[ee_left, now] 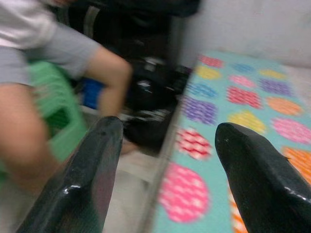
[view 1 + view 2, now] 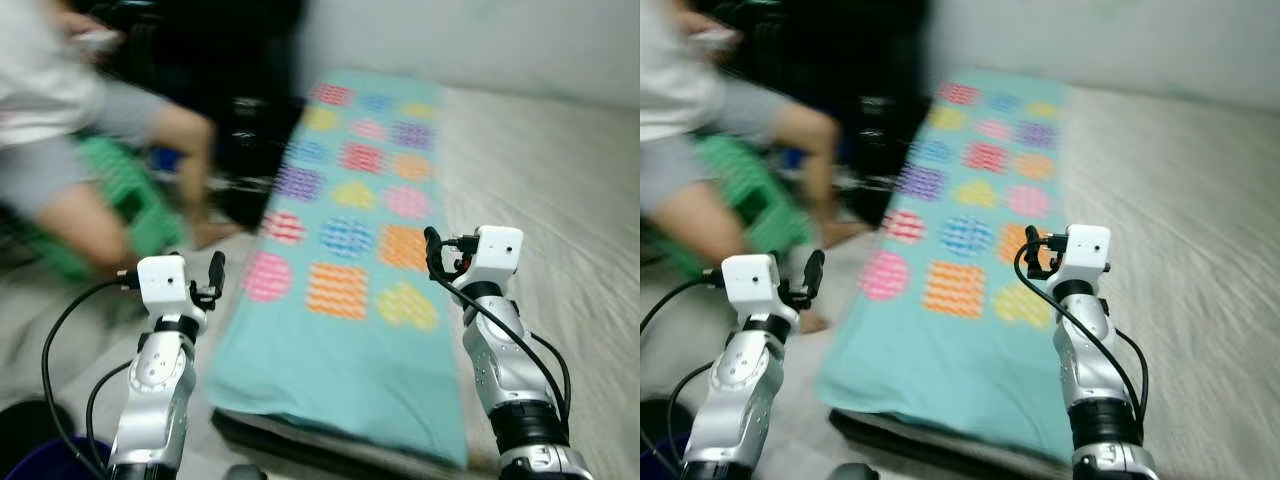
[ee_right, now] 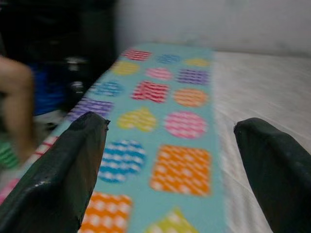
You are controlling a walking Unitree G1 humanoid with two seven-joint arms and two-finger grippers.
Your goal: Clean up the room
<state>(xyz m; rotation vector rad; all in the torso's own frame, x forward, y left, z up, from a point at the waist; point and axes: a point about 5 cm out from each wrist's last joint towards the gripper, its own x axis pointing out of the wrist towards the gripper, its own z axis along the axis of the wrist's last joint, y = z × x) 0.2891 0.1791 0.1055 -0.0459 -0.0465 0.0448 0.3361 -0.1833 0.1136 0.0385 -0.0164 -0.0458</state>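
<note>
Both silver arms are raised forward, wrists level. The left gripper (image 1: 167, 160) has its black fingers (image 1: 82, 184) spread wide — nothing between them. The right gripper (image 3: 184, 165) is likewise spread wide, holding nothing.

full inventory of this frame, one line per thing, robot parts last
Mat: one, teal with rows of coloured patterned shapes, laid along the left edge of the bed ahead of the robot.
Bed sheet: one, pale grey-white, to the right of the mat.
Stool: one, green plastic, left of the mat, under the seated person.
Person: one, seated at far left, white top and grey shorts, bare legs; blurred.
Dark clutter: black, blurred, between the person and the mat; cannot tell what it is.
Blue object: dark blue rim at the lower left corner; unclear.
Left gripper: raised, fingers apart, holding nothing.
Right gripper: raised over the mat, fingers apart, holding nothing.
</note>
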